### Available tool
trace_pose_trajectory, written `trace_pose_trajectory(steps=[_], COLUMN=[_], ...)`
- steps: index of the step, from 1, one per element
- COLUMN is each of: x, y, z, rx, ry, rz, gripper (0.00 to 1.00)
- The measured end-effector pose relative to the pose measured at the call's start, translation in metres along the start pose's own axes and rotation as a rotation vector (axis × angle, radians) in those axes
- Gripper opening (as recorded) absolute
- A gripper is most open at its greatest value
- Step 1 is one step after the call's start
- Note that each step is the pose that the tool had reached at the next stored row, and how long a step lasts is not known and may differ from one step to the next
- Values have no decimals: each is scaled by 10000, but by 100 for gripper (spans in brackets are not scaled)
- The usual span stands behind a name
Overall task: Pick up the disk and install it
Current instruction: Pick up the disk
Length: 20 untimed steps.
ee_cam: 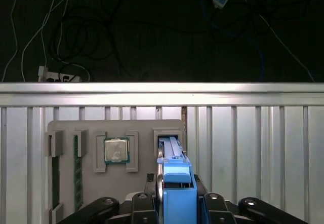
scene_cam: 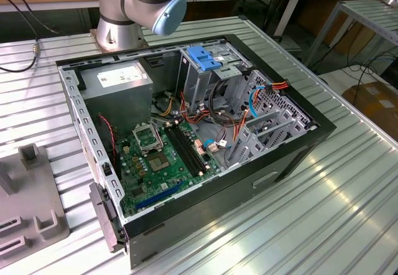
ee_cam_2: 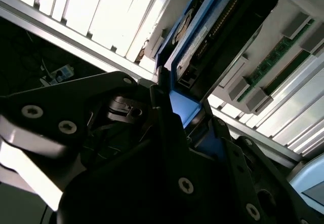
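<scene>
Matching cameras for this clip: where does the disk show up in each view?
First wrist view: the disk stands on edge in the grey fixture, beside the processor, gripped by the end effector.
Second wrist view: the disk reaches from the end effector toward the grey fixture.
Exterior view: shared landmark, the grey fixture, at the exterior view's left beside the computer case.

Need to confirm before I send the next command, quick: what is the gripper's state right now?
Gripper: closed, holding the disk by its blue-railed end.
</scene>
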<state>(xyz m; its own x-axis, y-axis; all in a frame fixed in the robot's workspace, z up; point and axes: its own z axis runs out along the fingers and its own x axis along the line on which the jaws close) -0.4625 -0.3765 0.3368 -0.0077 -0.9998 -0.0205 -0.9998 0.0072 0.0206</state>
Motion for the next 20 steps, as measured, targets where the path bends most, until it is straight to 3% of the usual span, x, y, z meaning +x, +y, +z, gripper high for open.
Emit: trace_pose_trajectory(steps=[20], x=[-7], y=[7], z=[-342], rx=[0], ry=[0], rz=[0], gripper=[37])
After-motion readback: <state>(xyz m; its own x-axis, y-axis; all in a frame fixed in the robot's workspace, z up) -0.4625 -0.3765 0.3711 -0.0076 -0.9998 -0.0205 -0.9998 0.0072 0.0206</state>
